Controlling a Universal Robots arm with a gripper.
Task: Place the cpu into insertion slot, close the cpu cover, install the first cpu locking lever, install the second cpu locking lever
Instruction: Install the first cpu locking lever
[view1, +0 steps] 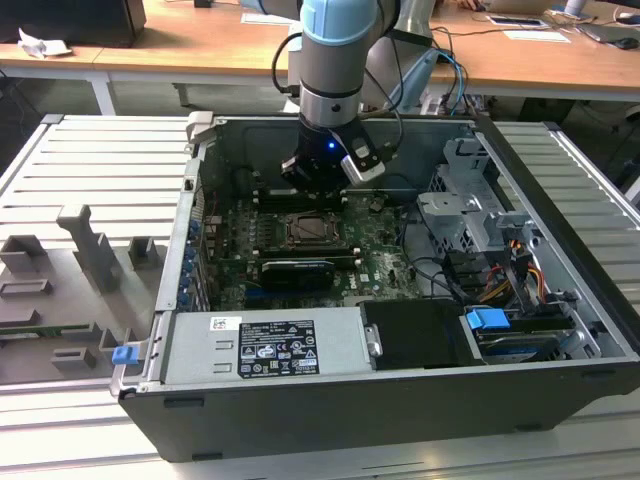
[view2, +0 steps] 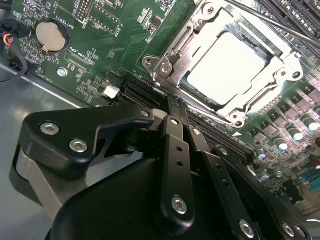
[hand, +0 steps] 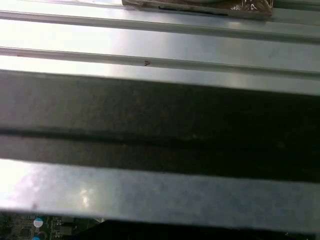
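Pincer (view2: 172, 107) fingers sit pressed together with nothing between them, tips just beside the corner of the insertion slot (view2: 167, 65). Your cpu (view2: 225, 67) already lies seated in that slot, pale face up, and the cpu cover (view2: 280, 62) appears folded down around it as a silvery frame. So the first two steps look done to you; whether either locking lever is latched you cannot tell. Around the socket spreads the green motherboard (view1: 375, 255), with the long memory slots (view2: 225, 145) under the fingers, all inside the open computer case (view1: 560, 330).
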